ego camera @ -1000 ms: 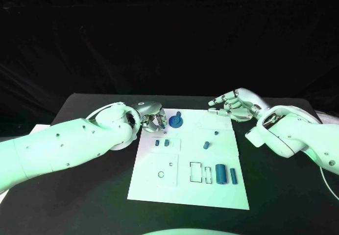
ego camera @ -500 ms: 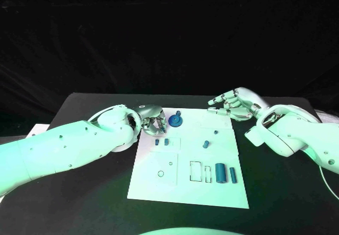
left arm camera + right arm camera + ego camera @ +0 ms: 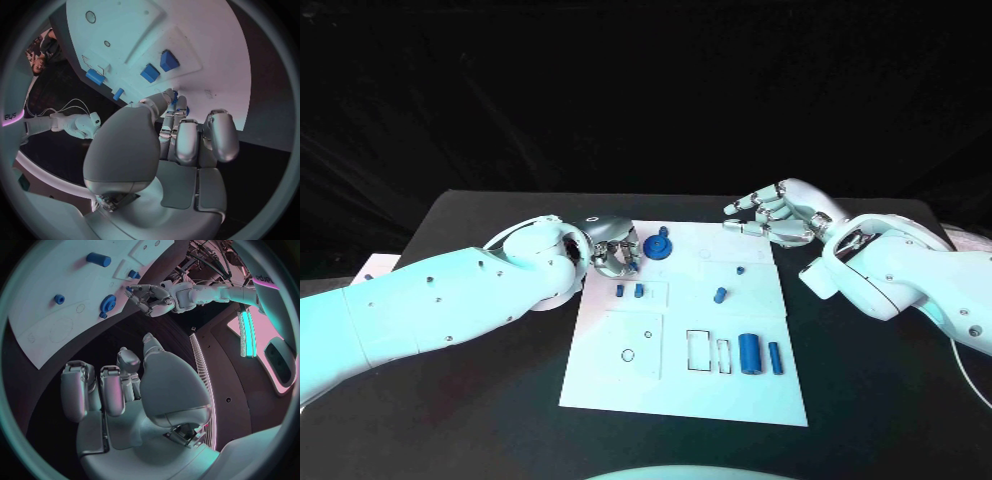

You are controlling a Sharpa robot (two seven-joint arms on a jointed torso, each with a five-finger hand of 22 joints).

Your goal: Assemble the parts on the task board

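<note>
Fingers of left robot hand curled, holding a small blue piece, at task board far-left corner. Blue gear just beside, at 2 o'clock, long axis toward 12. Right robot hand loosely open, empty, well apart; left nearer.

The task board lies at the middle of the table. A gear sits at its far edge; two cylinders lie near its right edge.
</note>
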